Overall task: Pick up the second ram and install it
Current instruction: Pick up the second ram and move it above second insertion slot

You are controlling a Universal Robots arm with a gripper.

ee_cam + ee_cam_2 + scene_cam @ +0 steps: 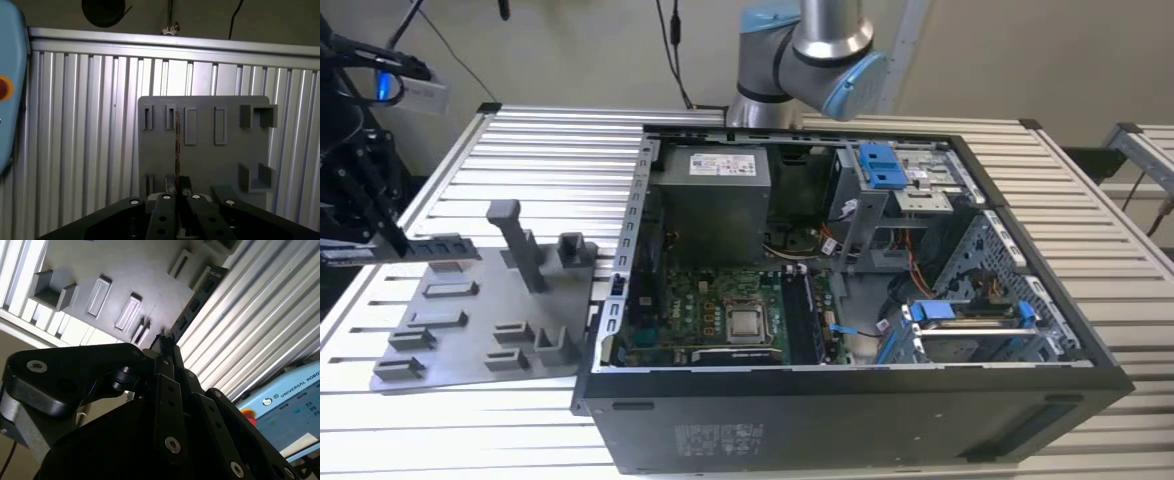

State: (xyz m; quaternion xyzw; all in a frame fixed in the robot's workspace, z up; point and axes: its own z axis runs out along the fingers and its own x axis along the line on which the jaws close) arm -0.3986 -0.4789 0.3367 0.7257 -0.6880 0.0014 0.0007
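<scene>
My gripper (390,240) is at the exterior view's far left, over the back end of the grey holder tray (480,330). It is shut on the second ram (438,247), a thin dark stick that juts out level from the fingers. The second wrist view has the ram (192,307) running edge-on away from the closed gripper (165,347), above the tray (125,270). In the first wrist view the ram (177,145) is a thin line over the tray (225,160), just ahead of the gripper (177,189). Whether it touches a tray slot I cannot tell.
The open computer case (854,400) lies on the slatted table (520,150) to the exterior view's right of the tray. Inside it are the green motherboard (694,310) and its long black slots (807,310). Grey posts (520,245) rise from the tray. A light-blue pendant (285,410) is nearby.
</scene>
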